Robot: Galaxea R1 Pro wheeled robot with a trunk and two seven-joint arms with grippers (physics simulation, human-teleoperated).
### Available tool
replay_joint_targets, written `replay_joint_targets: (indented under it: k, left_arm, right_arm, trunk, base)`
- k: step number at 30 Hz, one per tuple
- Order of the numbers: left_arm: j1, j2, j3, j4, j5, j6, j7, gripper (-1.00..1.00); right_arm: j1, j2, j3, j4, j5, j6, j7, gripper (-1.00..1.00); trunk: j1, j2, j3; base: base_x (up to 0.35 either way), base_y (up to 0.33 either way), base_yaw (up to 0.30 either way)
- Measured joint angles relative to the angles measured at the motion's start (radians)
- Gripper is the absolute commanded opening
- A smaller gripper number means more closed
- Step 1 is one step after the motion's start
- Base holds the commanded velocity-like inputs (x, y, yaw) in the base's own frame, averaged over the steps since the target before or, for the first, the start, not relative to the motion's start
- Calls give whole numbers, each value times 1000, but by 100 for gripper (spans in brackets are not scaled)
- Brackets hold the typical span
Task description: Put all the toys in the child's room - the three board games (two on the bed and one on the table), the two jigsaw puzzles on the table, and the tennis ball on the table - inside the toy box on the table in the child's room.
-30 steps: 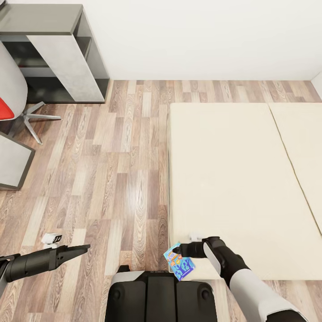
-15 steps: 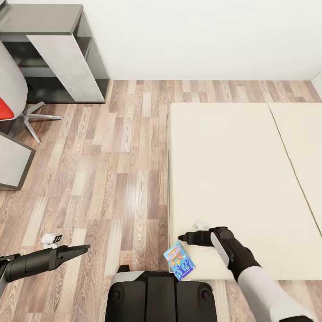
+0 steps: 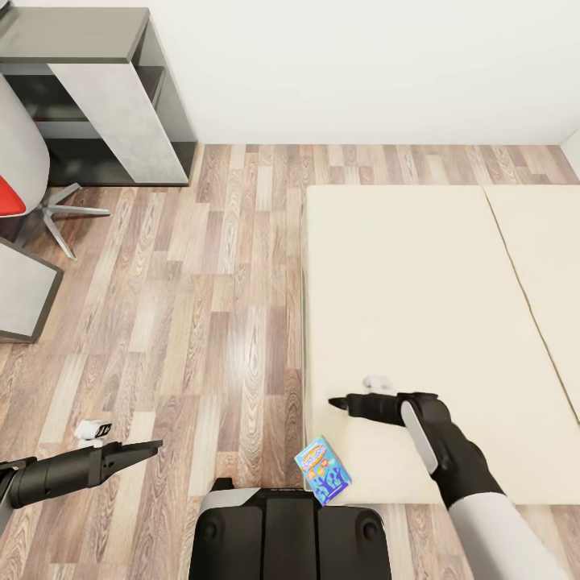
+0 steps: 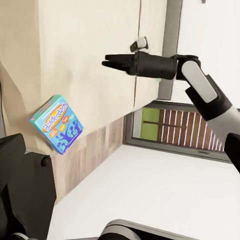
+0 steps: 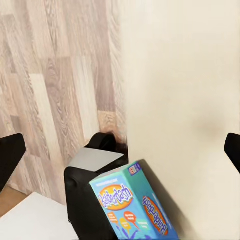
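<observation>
Above the bed (image 3: 419, 322), right gripper (image 3: 337, 402) withdrawn from board game (image 3: 322, 470), jaws apart.

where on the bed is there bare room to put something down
Most of the bed is bare: the whole stretch between the wall end and the right gripper, and past the seam toward the right edge. The near corner is taken: the blue board game overhangs it beside the robot's base.

Right arm, white forearm into a black wrist, is stretched forward and angled toward the left. Its black two-finger right gripper (image 3: 334, 402) points left; the right wrist view shows its jaws spread wide, nothing between them. Left arm sits low, and its black tapered left gripper (image 3: 153, 445) points right, fingers spread wide apart.
</observation>
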Motion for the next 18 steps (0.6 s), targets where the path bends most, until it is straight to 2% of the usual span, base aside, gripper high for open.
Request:
replay_joint_targets:
  k: [6, 12, 18]
  left_arm:
    - [0, 0, 0, 0, 0, 0, 0, 100]
    - [0, 0, 0, 0, -1, 0, 0, 100]
    - [0, 0, 0, 0, -1, 0, 0, 100]
  right_arm:
    - [88, -7, -67, -143, -3, 15, 91, 100]
    - [215, -7, -164, -257, -2, 8, 189, 100]
    - [336, 3, -262, -316, -1, -33, 273, 100]
  trunk:
    - [0, 0, 0]
    - [0, 0, 0]
    - [0, 0, 0]
  base:
    - [0, 0, 0]
    - [0, 0, 0]
    - [0, 0, 0]
